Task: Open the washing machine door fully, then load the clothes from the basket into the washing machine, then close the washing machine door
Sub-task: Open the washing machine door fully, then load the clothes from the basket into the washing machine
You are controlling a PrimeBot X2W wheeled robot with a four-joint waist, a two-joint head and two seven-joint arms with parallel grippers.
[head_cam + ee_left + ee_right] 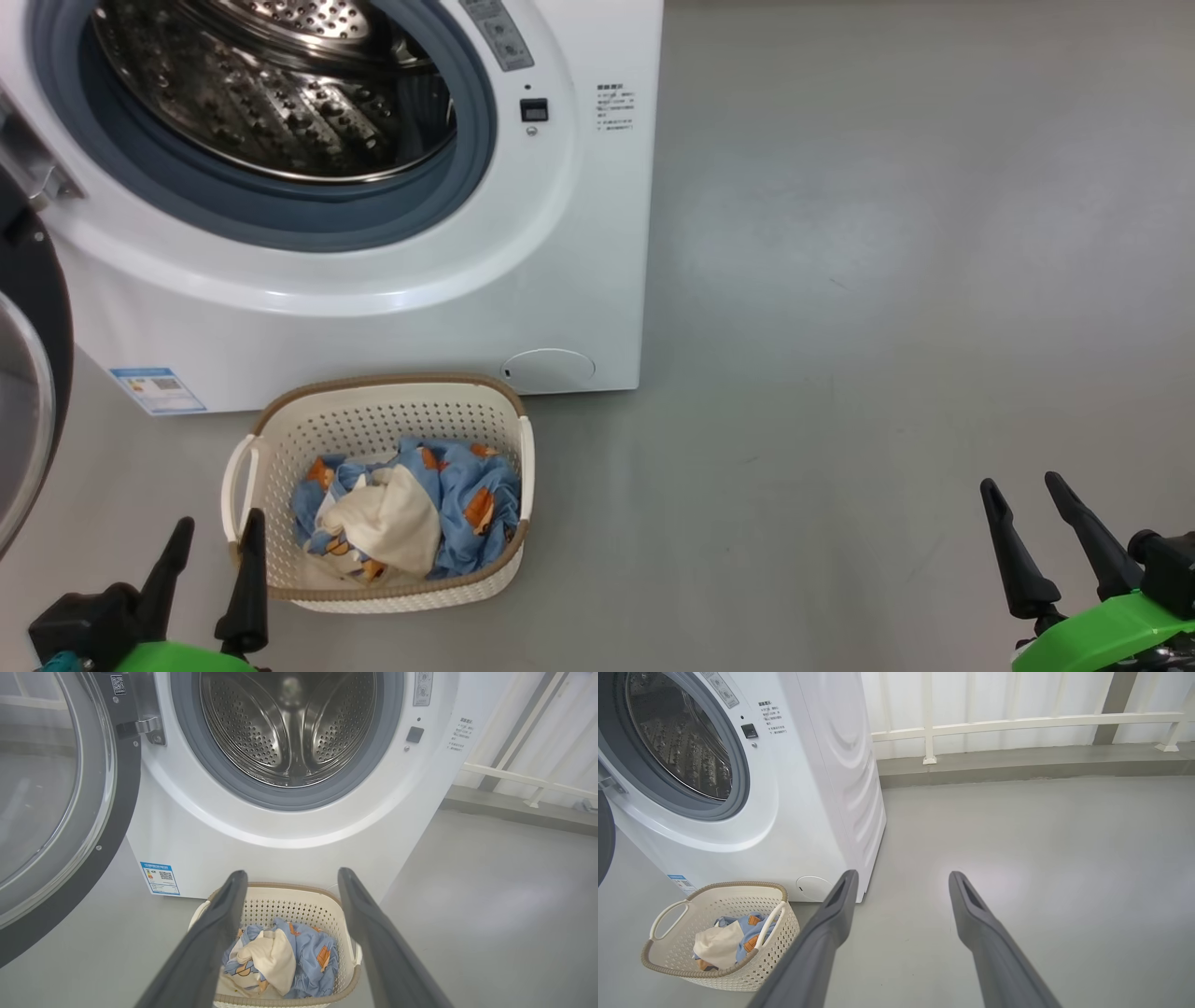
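Reaching down, the left gripper (219, 519) (spread and empty, like the right gripper (1020, 483)) should pinch deep into the clothes (467, 495) heaped in the basket (373, 385) just ahead, then lift them clear toward the washing machine (579, 233) beyond, its door (58, 317) swung wide.

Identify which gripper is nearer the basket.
The left gripper: it sits right beside the basket, while the right gripper is far off across the floor.
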